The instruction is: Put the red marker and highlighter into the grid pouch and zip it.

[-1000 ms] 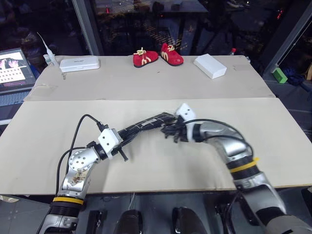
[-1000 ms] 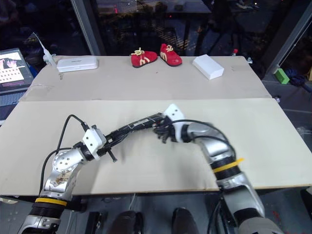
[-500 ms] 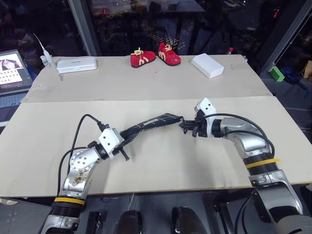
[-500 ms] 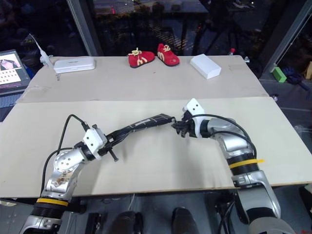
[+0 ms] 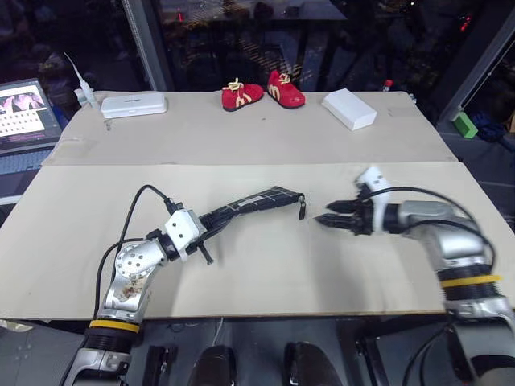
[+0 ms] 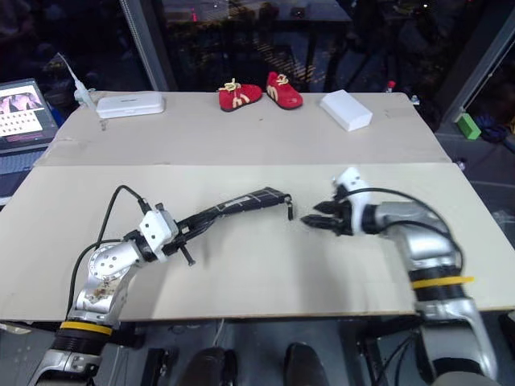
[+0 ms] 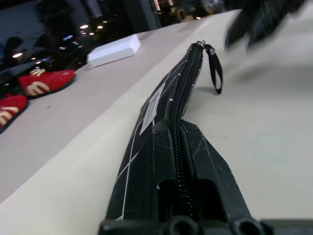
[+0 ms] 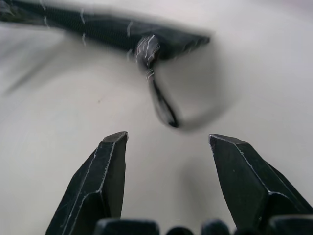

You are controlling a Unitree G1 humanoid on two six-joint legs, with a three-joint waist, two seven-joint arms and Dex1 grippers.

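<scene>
left gripper (image 5: 203, 236): clenched on the near end of the grid pouch (image 5: 249, 204), holding it off the bench (image 5: 265, 281). The pouch sticks straight out past its fingertips, edge-on, zip seam up.
grid pouch: from the left wrist view the zip (image 7: 180, 127) reads closed along the whole length, with the slider at the far end, the one away from the left gripper.
zipper cord (image 5: 302, 211): hangs loose off the far tip, in the gap between the two grippers.
right gripper (image 5: 328, 219): released, jaws spread, nothing in them. It sits just past the pouch's far tip, pointing back at it, apart from the cord.
step in hand: my read is zip done, so what's left is a check and a set-down.
how to do it well: keep the left gripper's clamp firm and level so the pouch doesn't sag or twist. Keep the right gripper clear of the cord so it doesn't snag and drag the slider back. Lower the pouch flat onto the bench before letting go.
risk: cord swinging into the open jaws, or a tip-first drop.
red marker: not visible; I assume it's inside the pouch but can't confirm.
highlighter: same, nothing pokes out of the seam.
hard to make out: last stretch of zip at the slider is soft in both wrist views, so full closure there is a judgement. Left gripper's fingers are mostly covered by pouch fabric.
</scene>
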